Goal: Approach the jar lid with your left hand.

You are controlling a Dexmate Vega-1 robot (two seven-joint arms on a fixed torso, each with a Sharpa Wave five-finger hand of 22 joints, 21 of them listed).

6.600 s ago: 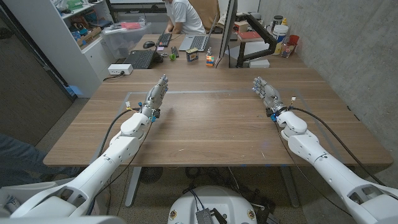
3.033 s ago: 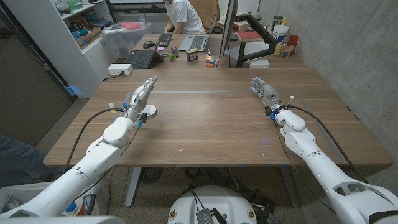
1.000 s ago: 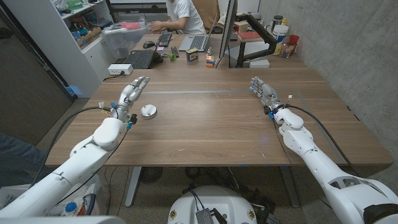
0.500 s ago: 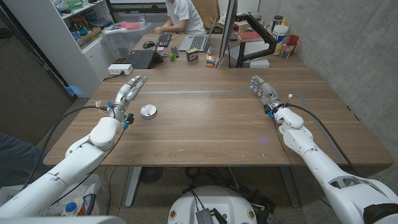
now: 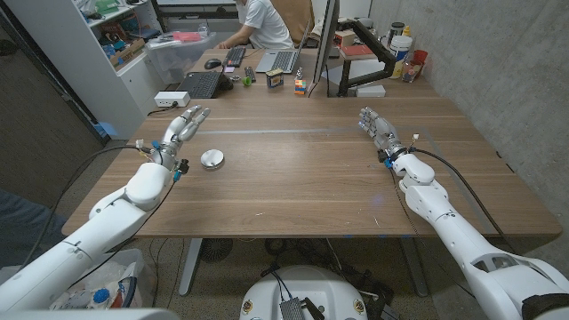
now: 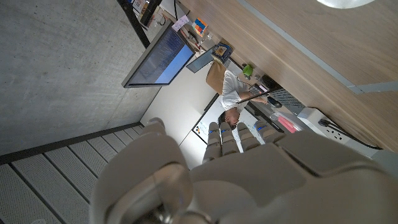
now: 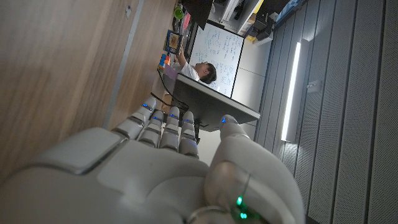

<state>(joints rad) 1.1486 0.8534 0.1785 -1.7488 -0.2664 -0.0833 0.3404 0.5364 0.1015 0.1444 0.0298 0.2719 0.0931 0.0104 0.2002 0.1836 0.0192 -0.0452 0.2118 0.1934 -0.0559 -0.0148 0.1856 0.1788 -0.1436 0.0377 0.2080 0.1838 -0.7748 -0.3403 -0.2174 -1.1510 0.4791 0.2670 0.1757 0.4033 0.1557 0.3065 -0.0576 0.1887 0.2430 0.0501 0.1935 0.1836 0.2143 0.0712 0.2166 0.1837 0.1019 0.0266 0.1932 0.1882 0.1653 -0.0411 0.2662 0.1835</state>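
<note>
A: L hand (image 5: 180, 131)? Lid?
B: Fingers spread, holding nothing. Jar lid (image 5: 212, 159) flat on desk (image 5: 302, 178), near hand, at its 4 o'clock, not touching.
A: R hand (image 5: 378, 129)?
B: Fingers apart, nothing held, well apart at lid's 3 o'clock.

Even, bright indoor light falls from overhead, casting only soft shadows on the table (image 5: 302, 178). Head view bends toward its edges. Wrist views blur each nearby robot hand (image 6: 249, 180); a wall light strip (image 7: 291, 90) glares.

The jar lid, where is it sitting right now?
In the head view the jar lid lies on the wooden table's left part, just right of the left robot hand.
</note>
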